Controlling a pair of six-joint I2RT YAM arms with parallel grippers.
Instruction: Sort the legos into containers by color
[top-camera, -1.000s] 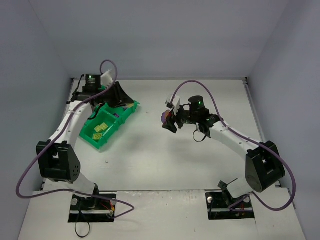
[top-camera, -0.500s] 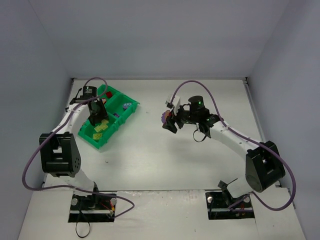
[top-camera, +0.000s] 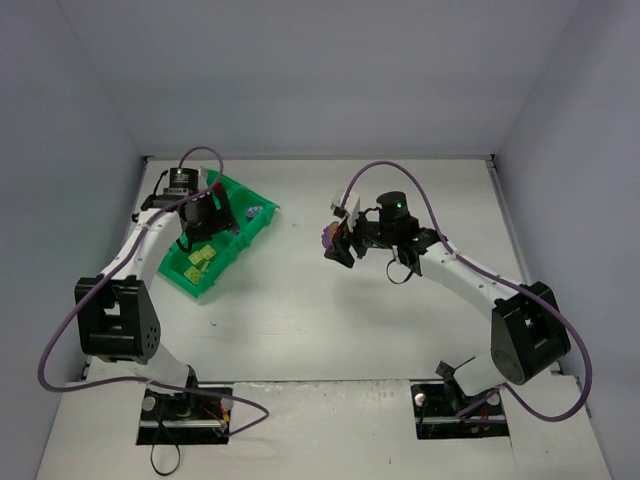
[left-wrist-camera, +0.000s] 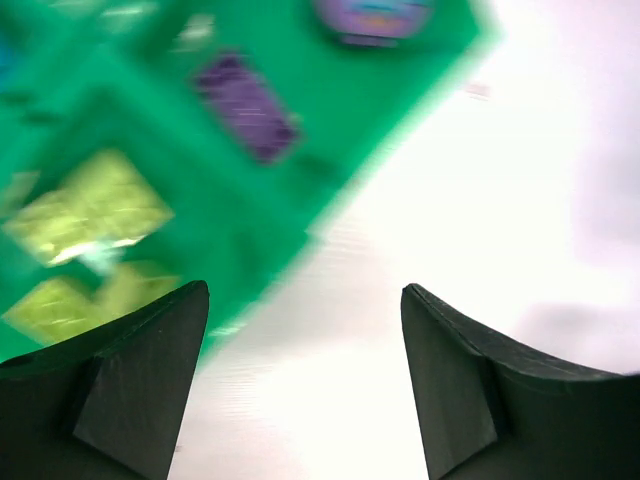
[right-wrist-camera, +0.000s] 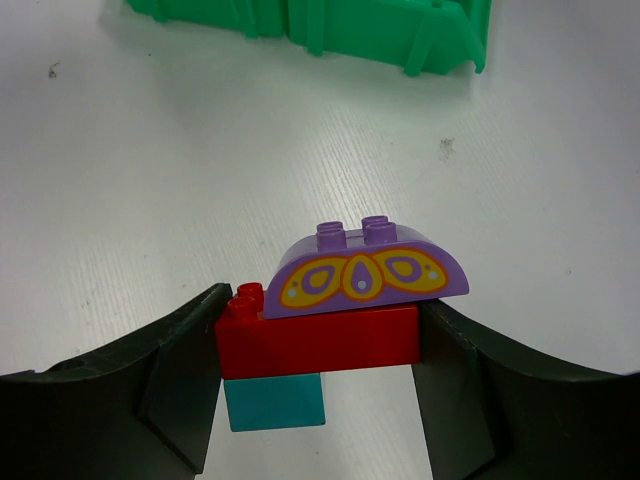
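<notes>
The green tray of containers (top-camera: 228, 265) lies at the back left. In the top view its near compartment holds yellow-green legos (top-camera: 203, 256) and a far one a purple lego (top-camera: 255, 212). My left gripper (top-camera: 197, 225) hovers over the tray. The blurred left wrist view shows that gripper (left-wrist-camera: 303, 291) open and empty, with yellow-green legos (left-wrist-camera: 90, 205) and a purple lego (left-wrist-camera: 245, 105) in the tray (left-wrist-camera: 330, 120) beyond it. My right gripper (right-wrist-camera: 325, 298) is shut on the red brick (right-wrist-camera: 320, 340) of a lego stack, with a purple arched brick (right-wrist-camera: 365, 270) on top and a cyan brick (right-wrist-camera: 275, 402) underneath. The stack hangs mid-table (top-camera: 330, 237).
The right wrist view shows the tray's outer wall (right-wrist-camera: 330, 25) ahead across bare white table. Grey walls close in the table on three sides. Purple cables loop from both arms.
My left gripper has swung back and forth over the tray and its jaws have opened. The right arm and its lego stack have stayed still.
</notes>
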